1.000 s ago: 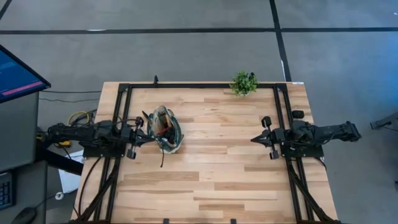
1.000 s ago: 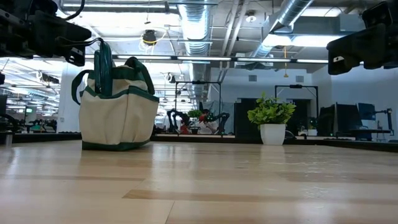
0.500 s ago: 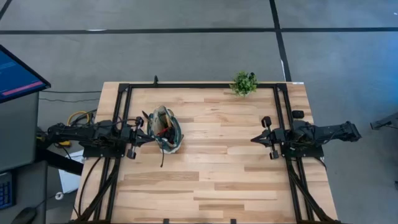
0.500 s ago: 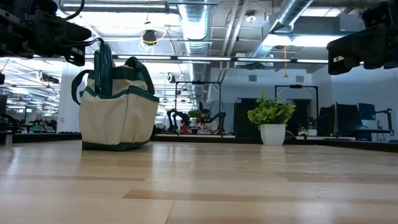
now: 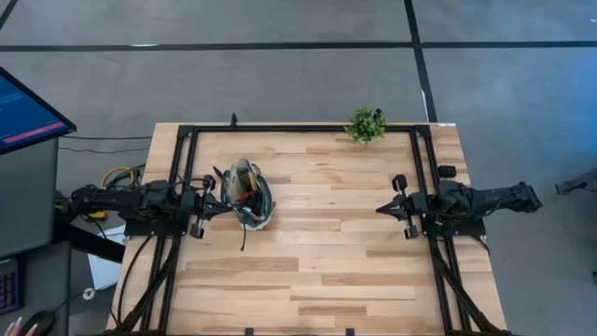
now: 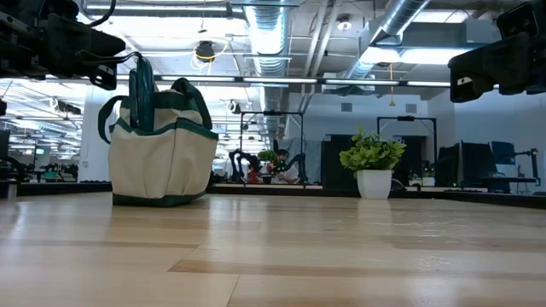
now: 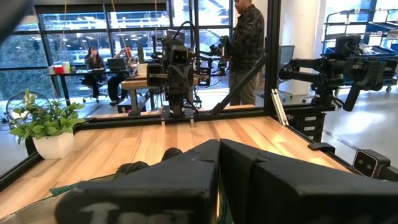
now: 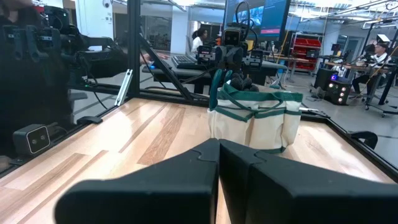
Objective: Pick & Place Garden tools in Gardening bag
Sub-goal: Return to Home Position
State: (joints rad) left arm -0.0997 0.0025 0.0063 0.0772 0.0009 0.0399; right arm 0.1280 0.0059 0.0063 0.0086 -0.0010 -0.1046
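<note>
Just ahead of the left gripper (image 5: pixel 216 207), the gardening bag (image 6: pixel 162 166) stands upright on the table (image 5: pixel 326 271), its loop handles raised. Left gripper: fingers pressed together, grasping nothing, about level with the bag's handles and just beside its wall. Right gripper (image 5: pixel 381 210): likewise clenched on nothing, facing the bag from well apart across bare wood. Garden tools (image 5: pixel 244 190) appear only as a red-and-dark cluster inside the bag's mouth; individual tools cannot be told apart, and none lies on the boards. 1 small potted plant (image 5: pixel 366 124) sits off to one side of the right gripper, clear of both arms. Judged stage: packing finished, the 2 arms near rest. Chief hazard: the left fingertips lie close to a handle loop, so a retreat that sweeps sideways rather than straight back could hook the loop and drag or tip the bag, spilling its contents.
</note>
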